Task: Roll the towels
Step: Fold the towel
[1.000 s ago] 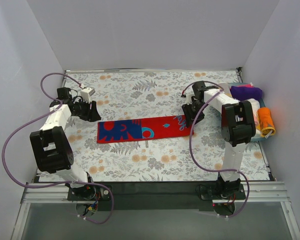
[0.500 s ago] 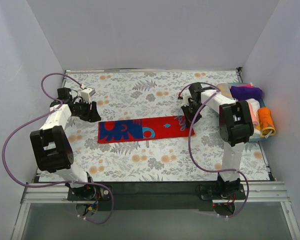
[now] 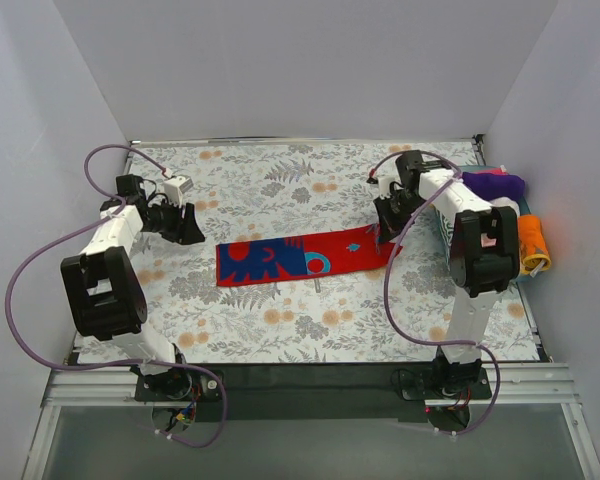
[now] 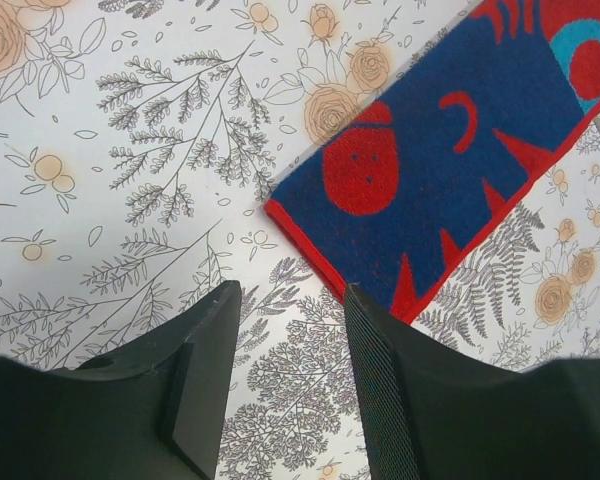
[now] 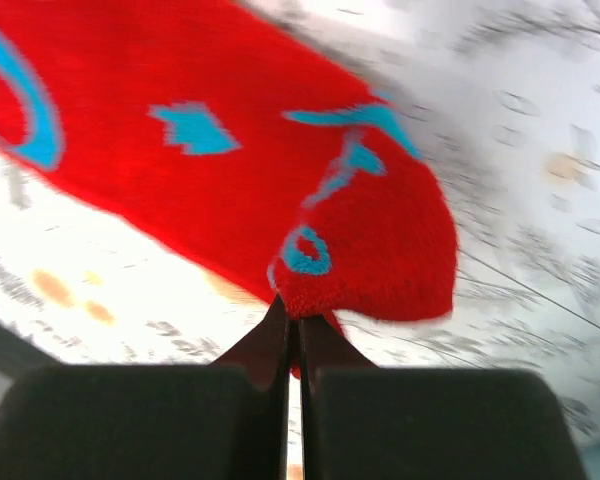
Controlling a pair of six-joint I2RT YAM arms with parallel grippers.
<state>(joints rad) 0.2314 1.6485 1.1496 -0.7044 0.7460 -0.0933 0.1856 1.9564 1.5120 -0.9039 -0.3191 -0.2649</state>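
The red and teal-blue towel (image 3: 300, 258) lies flat as a long strip across the middle of the patterned table covering. My right gripper (image 3: 385, 228) is shut on the towel's right end (image 5: 380, 250), pinching its red edge and lifting it slightly. My left gripper (image 3: 185, 225) is open and empty, a little left of the towel's dark blue left end (image 4: 450, 160), with both fingers over bare covering. The salmon-pink towel seems to lie as a roll among the rolls at the right edge (image 3: 507, 222).
A tray at the right edge (image 3: 450, 225) holds rolled cloths: purple (image 3: 492, 185), pale pink and orange (image 3: 532, 243). White walls close in the table on three sides. The flower-and-fern covering (image 3: 280, 320) spans the whole table.
My right gripper has pulled the towel's right end to the right, and the whole strip has slid right, away from the left gripper. The left arm has hardly moved.
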